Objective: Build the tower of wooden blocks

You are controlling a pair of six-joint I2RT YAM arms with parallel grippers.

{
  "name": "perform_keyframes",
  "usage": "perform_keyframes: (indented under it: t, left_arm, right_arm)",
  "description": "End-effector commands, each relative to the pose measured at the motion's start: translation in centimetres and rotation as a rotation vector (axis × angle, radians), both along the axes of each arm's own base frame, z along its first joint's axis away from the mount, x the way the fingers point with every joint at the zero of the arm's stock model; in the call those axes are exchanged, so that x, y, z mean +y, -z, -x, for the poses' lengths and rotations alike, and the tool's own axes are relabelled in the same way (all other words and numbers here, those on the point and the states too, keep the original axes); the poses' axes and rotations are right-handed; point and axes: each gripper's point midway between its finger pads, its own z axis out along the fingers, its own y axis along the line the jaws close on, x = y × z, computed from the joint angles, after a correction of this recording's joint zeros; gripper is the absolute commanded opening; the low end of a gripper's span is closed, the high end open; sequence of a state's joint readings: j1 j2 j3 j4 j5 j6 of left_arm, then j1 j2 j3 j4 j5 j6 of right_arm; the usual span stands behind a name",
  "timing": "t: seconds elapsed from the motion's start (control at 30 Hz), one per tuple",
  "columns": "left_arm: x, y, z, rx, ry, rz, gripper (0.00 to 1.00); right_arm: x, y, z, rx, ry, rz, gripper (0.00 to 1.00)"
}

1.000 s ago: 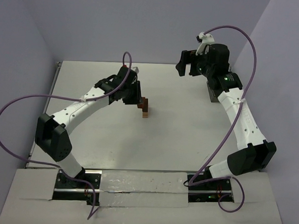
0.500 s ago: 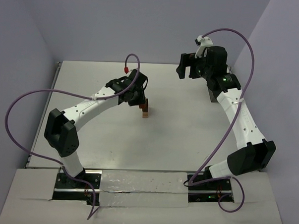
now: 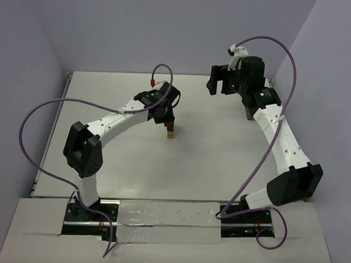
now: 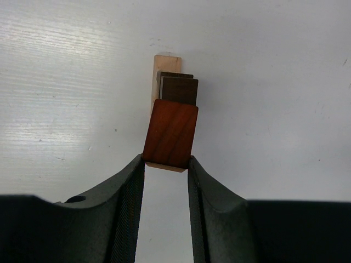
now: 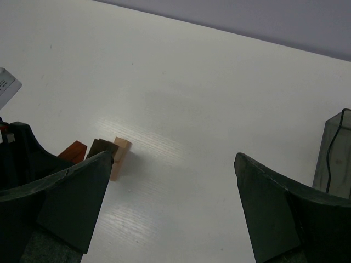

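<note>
The wood block tower [image 3: 171, 131] stands mid-table as a narrow stack; in the left wrist view I look straight down on its tan block [image 4: 166, 61] and dark brown block [image 4: 179, 90]. My left gripper [image 4: 166, 159] is shut on a reddish-brown block [image 4: 171, 131], pinched at the fingertips just left of the stack's top; whether it touches the stack I cannot tell. In the top view the left gripper [image 3: 165, 116] covers the tower's top. My right gripper [image 3: 217, 81] hangs high at the back right, open and empty [image 5: 173, 155], with the tower [image 5: 115, 159] at its view's left edge.
A grey translucent bin [image 5: 334, 156] stands at the table's right side, mostly hidden behind the right arm in the top view. Purple cables loop above both arms. The table's left edge [image 3: 53, 132] runs beside the left arm's elbow.
My left arm has swung its elbow and wrist to the right, lowering the held block a little. The right arm has barely shifted.
</note>
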State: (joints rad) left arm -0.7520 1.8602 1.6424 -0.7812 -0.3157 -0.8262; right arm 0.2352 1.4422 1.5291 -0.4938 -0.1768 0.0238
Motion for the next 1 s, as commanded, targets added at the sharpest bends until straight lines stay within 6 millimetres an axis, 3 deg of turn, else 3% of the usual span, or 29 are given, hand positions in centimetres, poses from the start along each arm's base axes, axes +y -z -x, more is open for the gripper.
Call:
perform_keyframes:
  t: [0.0, 0.97]
  left_arm:
    - [-0.7, -1.6, -1.3, -0.054, 0.003, -0.001, 0.0]
    - [-2.0, -0.6, -2.3, -0.054, 0.053, -0.03, 0.09]
  right_arm:
    - [-0.2, -1.8, 0.2, -0.065, -0.006, -0.005, 1.0]
    - [-0.5, -2.0, 0.8, -0.07, -0.014, -0.029, 1.0]
